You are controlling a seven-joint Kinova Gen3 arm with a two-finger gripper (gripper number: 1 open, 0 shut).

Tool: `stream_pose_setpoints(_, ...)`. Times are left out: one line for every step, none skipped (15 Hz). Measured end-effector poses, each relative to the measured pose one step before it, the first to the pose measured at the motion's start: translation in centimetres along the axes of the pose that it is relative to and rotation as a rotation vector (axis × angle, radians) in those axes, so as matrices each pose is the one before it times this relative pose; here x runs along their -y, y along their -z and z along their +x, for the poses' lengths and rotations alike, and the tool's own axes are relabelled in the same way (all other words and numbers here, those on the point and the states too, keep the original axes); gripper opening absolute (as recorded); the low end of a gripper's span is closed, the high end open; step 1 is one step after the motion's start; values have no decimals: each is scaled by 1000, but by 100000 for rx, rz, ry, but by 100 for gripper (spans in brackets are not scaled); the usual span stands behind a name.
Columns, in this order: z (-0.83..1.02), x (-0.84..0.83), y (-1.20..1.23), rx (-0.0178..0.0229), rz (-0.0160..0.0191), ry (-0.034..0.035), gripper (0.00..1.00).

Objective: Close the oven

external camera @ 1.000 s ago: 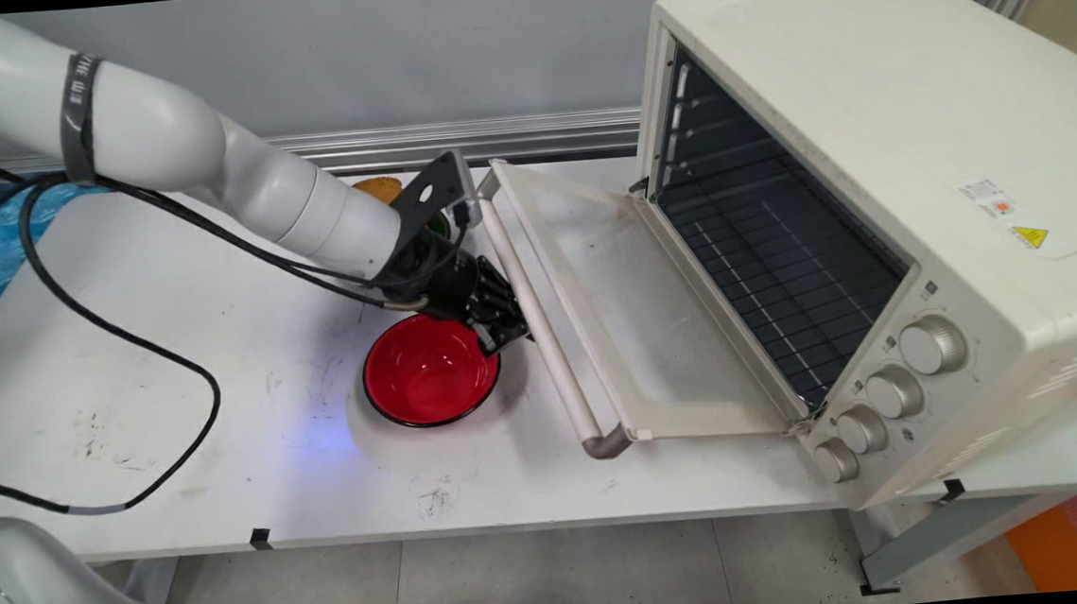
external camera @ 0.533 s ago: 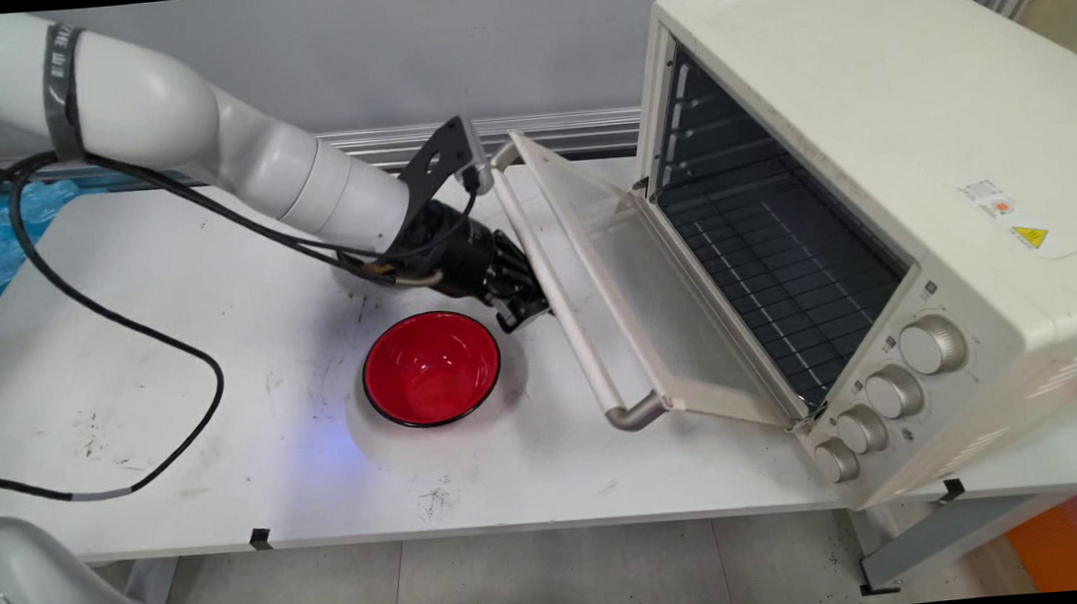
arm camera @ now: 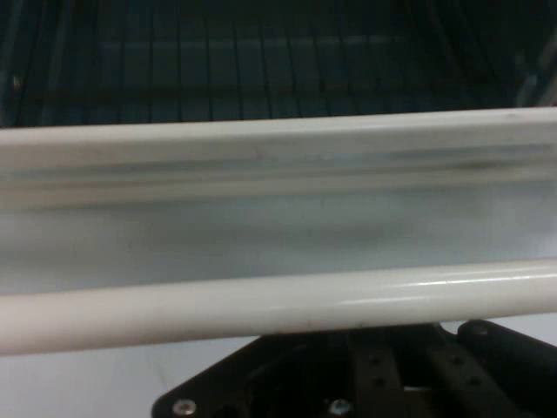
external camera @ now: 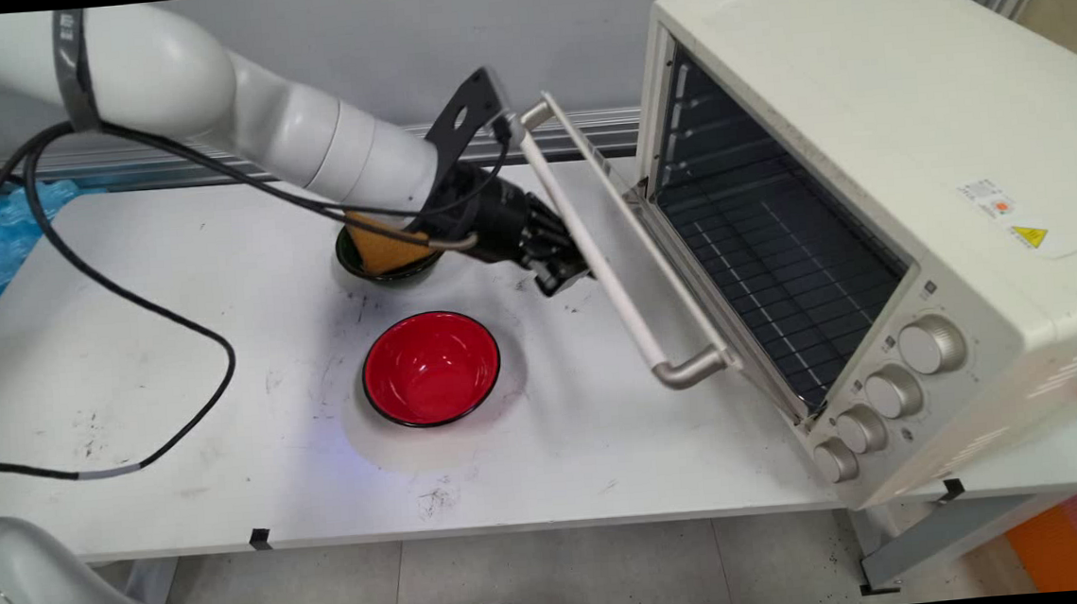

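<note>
My black gripper (external camera: 563, 268) presses against the underside of the white handle bar (external camera: 591, 241) of the cream toaster oven's (external camera: 871, 174) door (external camera: 652, 237). The door stands tilted, about half way between flat and shut. In the hand view the handle bar (arm camera: 278, 300) runs across just above the gripper's linkage (arm camera: 365, 370), with the door's top edge (arm camera: 278, 148) and the dark wire rack (arm camera: 261, 61) beyond it. Nothing is held. A red bowl (external camera: 431, 366) stands on the table below and left of the gripper.
A dark green bowl (external camera: 375, 268) holding an orange-brown piece (external camera: 383, 246) stands behind the red bowl, partly under the arm. Black cables (external camera: 169, 309) hang from the arm onto the table's left half. The oven fills the table's right side, knobs (external camera: 895, 391) facing front.
The oven door has swung up from a lower tilt to half shut. The gripper has risen and moved right with the handle, away from the red bowl.
</note>
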Motion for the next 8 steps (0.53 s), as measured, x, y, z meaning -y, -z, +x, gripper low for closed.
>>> stream_pose_setpoints(555,-38,-113,-1096,185,91,0)
stream_pose_setpoints(547,-37,-126,-1074,135,102,0)
stream_pose_setpoints(615,-37,-161,-1187,99,46,0)
stream_pose_setpoints(558,-30,-153,-1104,147,125,0)
stream_pose_setpoints(417,-11,-124,-793,139,46,0)
stream_pose_setpoints(251,1,-79,-475,104,45,0)
stream_pose_setpoints(317,2,-98,-610,132,31,0)
stream_pose_setpoints(315,6,-109,-569,101,42,0)
